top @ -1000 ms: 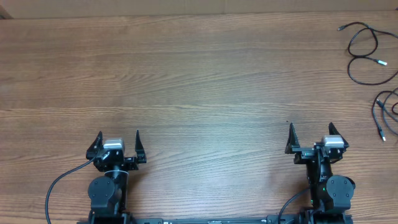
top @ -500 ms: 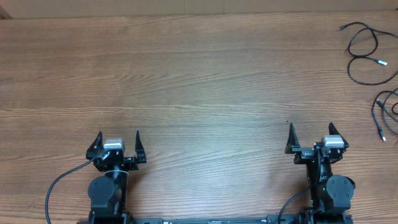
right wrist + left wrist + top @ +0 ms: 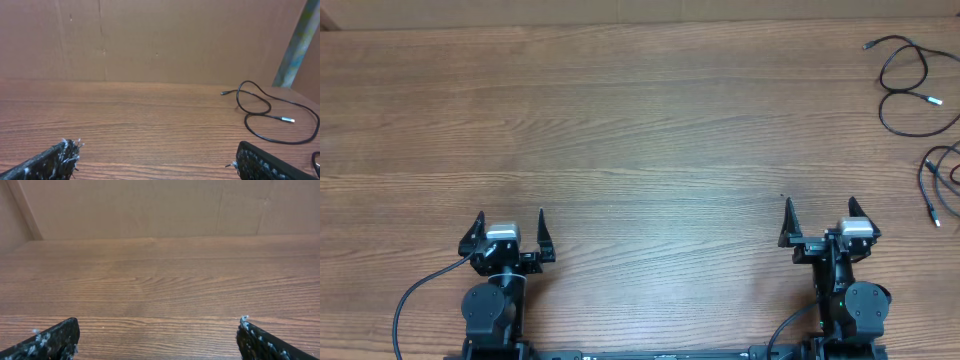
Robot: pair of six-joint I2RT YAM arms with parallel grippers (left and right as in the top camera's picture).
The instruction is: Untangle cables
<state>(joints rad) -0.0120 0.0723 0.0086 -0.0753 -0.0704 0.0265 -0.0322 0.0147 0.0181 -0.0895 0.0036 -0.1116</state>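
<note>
Two thin black cables lie at the far right of the wooden table (image 3: 640, 120). One cable (image 3: 930, 99) curls in loose loops with a silver-tipped plug; a second cable (image 3: 933, 212) runs off the right edge below it. In the right wrist view the looped cable (image 3: 286, 119) lies ahead to the right, and a bit of the second cable (image 3: 315, 159) shows at the edge. My left gripper (image 3: 510, 215) (image 3: 159, 322) stands open near the front edge, over bare wood. Open too, my right gripper (image 3: 820, 205) (image 3: 152, 150) holds nothing, well short of the cables.
A brown cardboard wall (image 3: 150, 210) closes the table's far side. Thicker black cables (image 3: 415, 300) run from the arm bases at the front edge. A grey-green post (image 3: 297, 45) stands at the far right corner.
</note>
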